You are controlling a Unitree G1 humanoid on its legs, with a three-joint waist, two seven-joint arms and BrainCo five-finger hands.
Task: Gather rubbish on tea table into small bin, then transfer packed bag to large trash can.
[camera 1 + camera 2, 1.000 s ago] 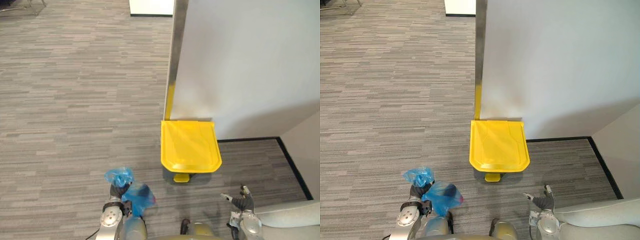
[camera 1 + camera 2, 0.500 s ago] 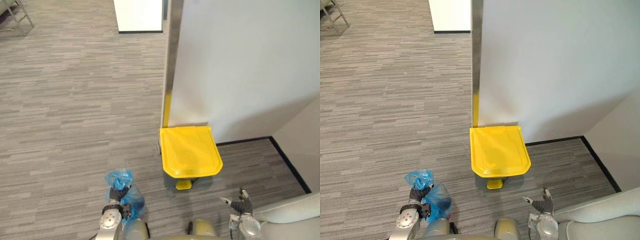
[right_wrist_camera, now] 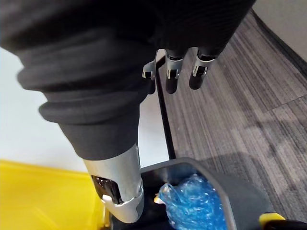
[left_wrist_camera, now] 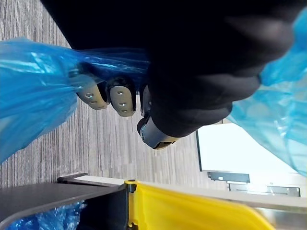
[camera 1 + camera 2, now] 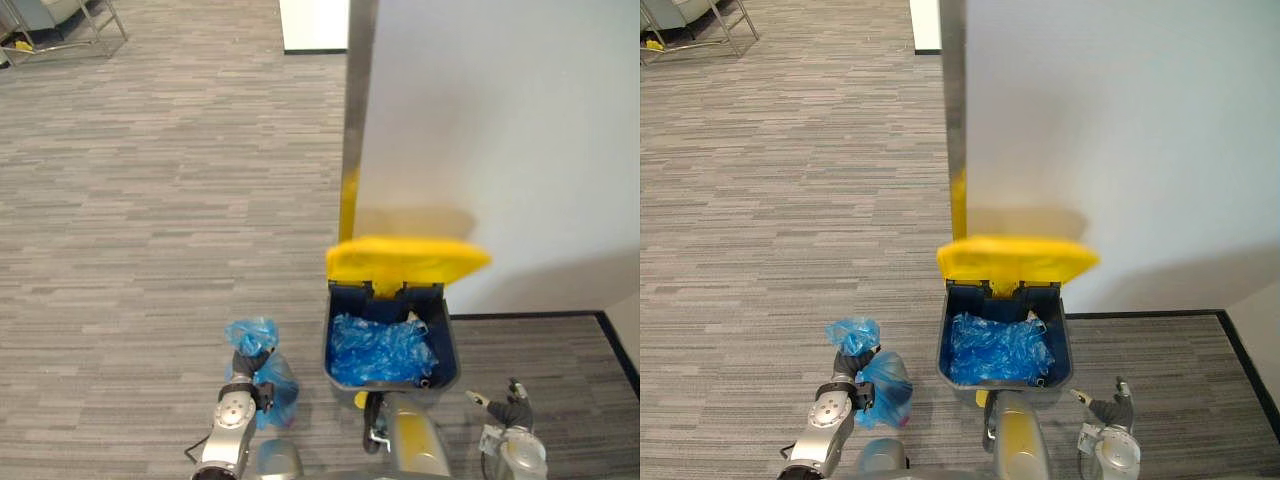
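Clearly the transfer step was in hand: the left hand [image 5: 244, 364], clamped on the blue bag [image 5: 272, 385], held it lower left, beside the trash can [image 5: 345, 300], whose lid [image 5: 405, 258] stood raised. The right hand [image 5: 512, 412] hung slack-fingered. The next move called for lifting the bag over the rim and releasing it.

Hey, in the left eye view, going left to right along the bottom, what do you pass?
Blue bag clutched in the left hand → open yellow-lidded trash can → right hand.

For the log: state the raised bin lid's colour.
Yellow lid, clearest in the left eye view.
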